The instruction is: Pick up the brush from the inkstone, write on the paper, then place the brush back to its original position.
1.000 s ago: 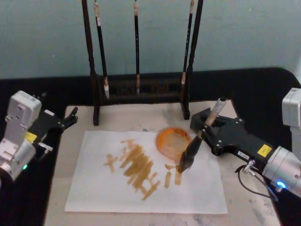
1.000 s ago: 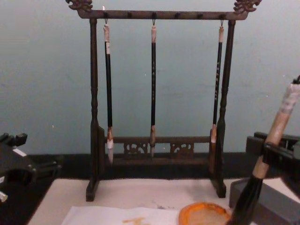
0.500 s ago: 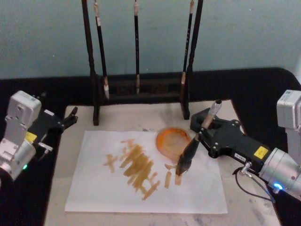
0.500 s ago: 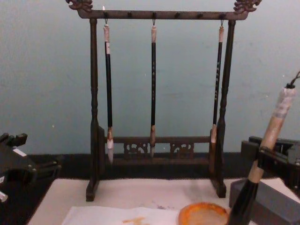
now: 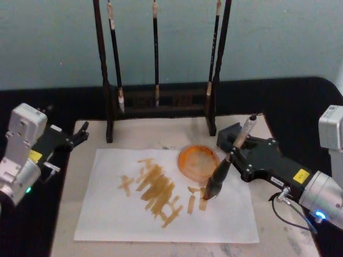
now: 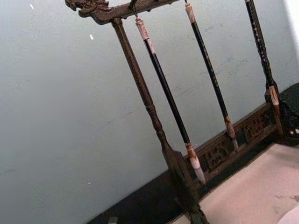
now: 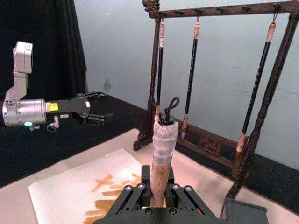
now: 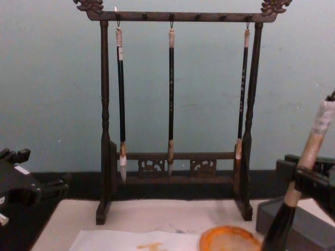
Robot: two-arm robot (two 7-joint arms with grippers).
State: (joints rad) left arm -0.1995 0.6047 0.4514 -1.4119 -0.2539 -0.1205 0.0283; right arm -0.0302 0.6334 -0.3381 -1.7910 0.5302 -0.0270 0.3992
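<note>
The brush, with its tan upper handle and black lower part, leans in my right gripper, which is shut on its handle. Its dark tip touches the paper beside the rightmost orange strokes. In the right wrist view the taped handle top rises between the fingers of the right gripper. The chest view shows the brush at the right edge. The dark inkstone block sits just behind the right gripper. My left gripper rests open at the table's left edge, away from the paper.
A dark wooden brush rack with three thin hanging brushes stands at the back of the cream mat. A round orange dish sits on the paper's far right part, right beside the brush. Black cloth surrounds the mat.
The right gripper moved the brush a little left and toward me, then back right. The tip stayed on the paper near the rightmost strokes. The left arm has not moved.
</note>
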